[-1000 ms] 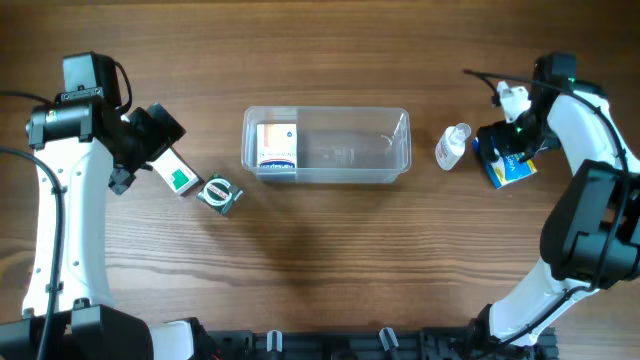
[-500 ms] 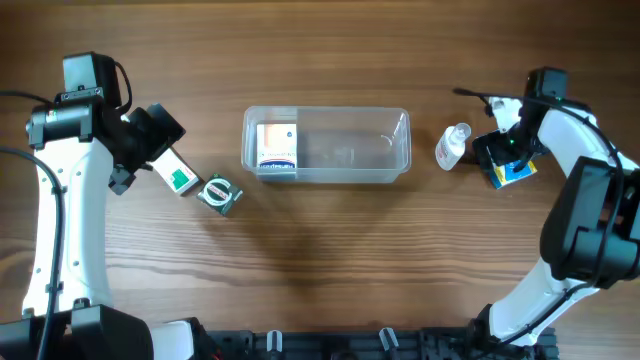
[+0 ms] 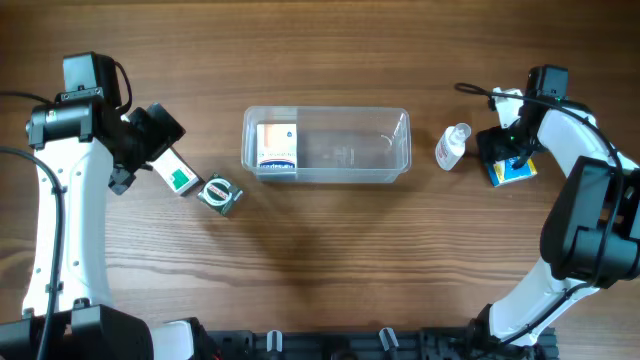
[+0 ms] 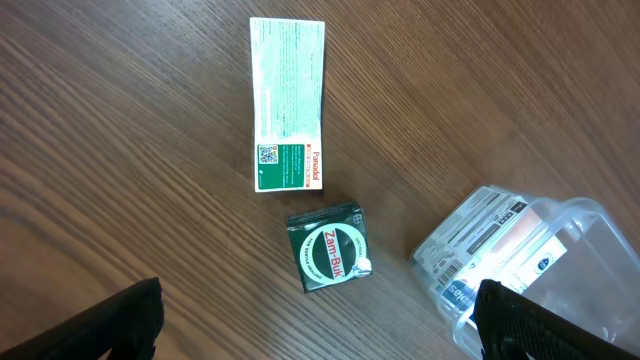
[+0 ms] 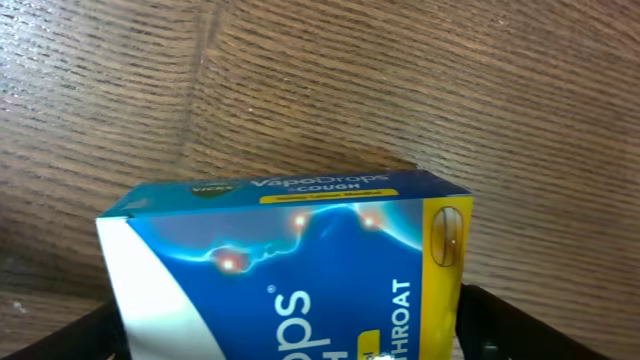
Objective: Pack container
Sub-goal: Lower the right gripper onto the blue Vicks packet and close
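The clear container (image 3: 326, 110) lies at the table's middle with a white and blue box (image 3: 277, 148) standing at its left end; its corner shows in the left wrist view (image 4: 590, 215). My right gripper (image 3: 505, 150) is down over a blue cough-drops box (image 3: 515, 172) on the table at the right. In the right wrist view this box (image 5: 300, 250) fills the gap of the right gripper (image 5: 290, 330), a finger close along each side. My left gripper (image 3: 155, 140) hangs open above the table at the left, holding nothing.
A green and white Panadol box (image 4: 288, 103) and a small dark green Zam-Buk box (image 4: 330, 246) lie on the wood just below-right of the left gripper. A small clear bottle (image 3: 452, 146) with a white cap lies between the container and the blue box.
The right gripper has come down over the blue box and its fingers have drawn in a little. The left arm has not moved.
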Available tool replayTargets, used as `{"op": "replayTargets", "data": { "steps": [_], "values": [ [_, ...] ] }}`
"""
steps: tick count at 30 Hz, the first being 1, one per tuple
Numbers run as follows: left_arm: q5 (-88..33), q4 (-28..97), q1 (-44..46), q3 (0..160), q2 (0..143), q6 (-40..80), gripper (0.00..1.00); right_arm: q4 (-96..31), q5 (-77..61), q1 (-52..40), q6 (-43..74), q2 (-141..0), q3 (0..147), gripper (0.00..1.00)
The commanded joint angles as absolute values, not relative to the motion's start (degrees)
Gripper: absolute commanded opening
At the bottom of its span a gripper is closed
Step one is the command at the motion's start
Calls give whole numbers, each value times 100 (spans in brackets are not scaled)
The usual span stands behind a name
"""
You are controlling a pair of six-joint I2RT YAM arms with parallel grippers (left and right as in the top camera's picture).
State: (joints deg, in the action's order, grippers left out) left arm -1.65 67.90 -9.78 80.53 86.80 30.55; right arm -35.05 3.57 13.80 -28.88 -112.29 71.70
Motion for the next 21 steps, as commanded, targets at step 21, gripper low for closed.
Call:
{"op": "replayTargets", "data": {
  "steps": [21],
  "values": [
    [-211, 6775, -998, 8047, 8720, 3050, 100, -3905, 926, 1378, -1824, -10700, 7513, 79]
  ]
}}
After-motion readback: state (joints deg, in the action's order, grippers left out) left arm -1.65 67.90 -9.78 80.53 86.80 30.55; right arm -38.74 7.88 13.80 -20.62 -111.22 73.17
